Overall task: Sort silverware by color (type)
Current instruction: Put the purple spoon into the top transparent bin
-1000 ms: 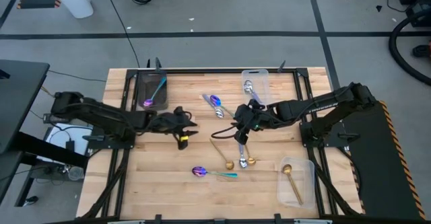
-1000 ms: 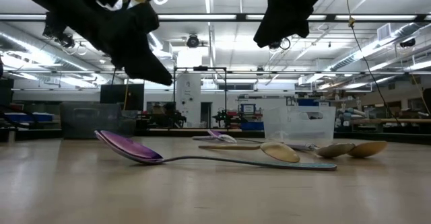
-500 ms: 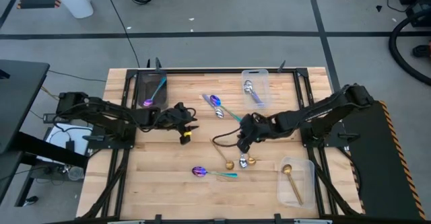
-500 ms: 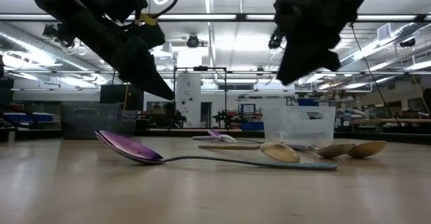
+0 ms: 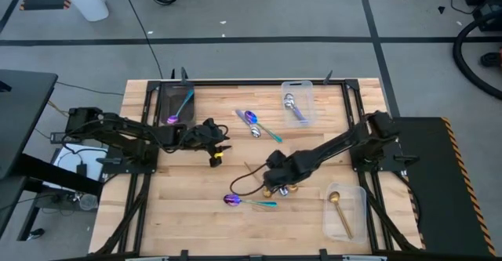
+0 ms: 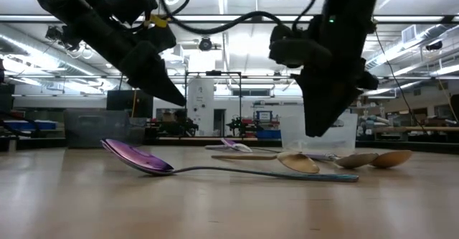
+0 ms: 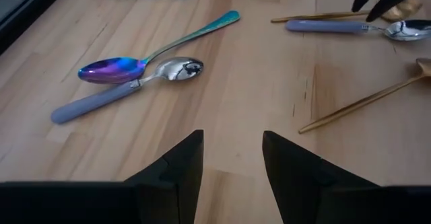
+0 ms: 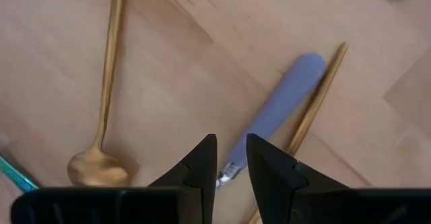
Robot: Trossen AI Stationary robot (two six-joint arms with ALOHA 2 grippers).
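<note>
— Well, look at the right gripper [image 5: 272, 184]: it's low over the wooden table [image 5: 196, 222], at about five o'clock from the table's centre, right above that little cluster of spoons.

— Are its fingers [image 8: 199, 165] apart?

— Only a narrow gap between them, and nothing gripped in it. Its wrist camera shows the lavender-handled spoon [image 8: 276, 112] lying just past the tips, with a gold spoon handle [image 8: 316, 96] alongside it and another gold spoon [image 8: 102, 116] off to one side. Whether the tips touch the lavender handle, I cannot tell.

— And the left gripper [image 5: 223, 146]?

— Hanging above the table at roughly nine o'clock from centre, fingers [image 7: 178, 167] parted, empty. It faces a purple-bowled teal-handled spoon [image 7: 151, 54] lying crossed with a second lavender-handled spoon [image 7: 124, 89].

— Where's the rest of the silverware?

— One purple-bowled spoon [image 5: 247, 201] lies loose at six o'clock, nearest the low camera. A purple-and-teal spoon [image 5: 180, 109] sits in the dark tray [image 5: 162, 104] at eleven o'clock. A silver-bowled spoon [image 5: 293, 106] is in the clear bin [image 5: 307, 87] at one o'clock, and a gold spoon [image 5: 339, 212] lies in the clear bin [image 5: 360, 202] at five o'clock.
</note>
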